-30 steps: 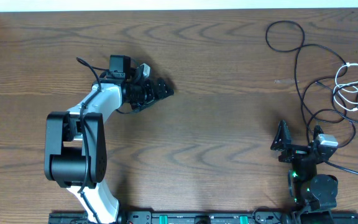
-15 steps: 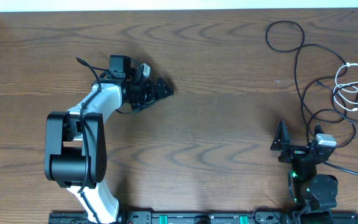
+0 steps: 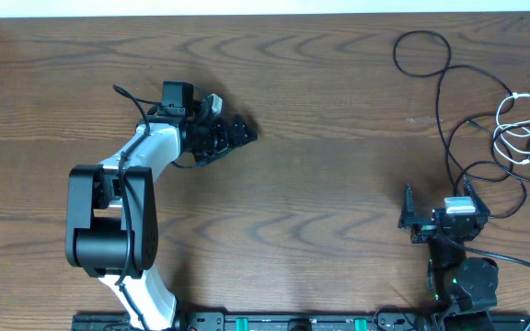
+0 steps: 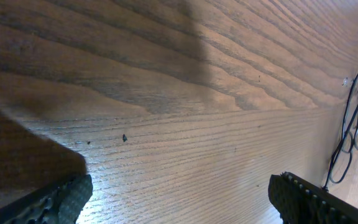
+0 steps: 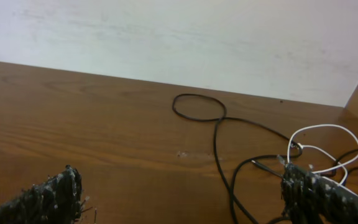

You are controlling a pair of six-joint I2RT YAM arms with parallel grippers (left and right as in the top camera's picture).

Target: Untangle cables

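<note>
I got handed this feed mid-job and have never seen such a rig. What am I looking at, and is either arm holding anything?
Two robot arms sit at a wooden table. The wide picture looks straight down from above: the left arm is white-and-black, the right arm small and black. The other two pictures come from wrist cameras, so the dark tips at their bottom corners are that arm's own fingers: left fingers, right fingers. Both pairs stand open and hold nothing. At the table's right side lies a long black cord in loops, with a shorter white cord coiled among them. Neither is touched.
</note>
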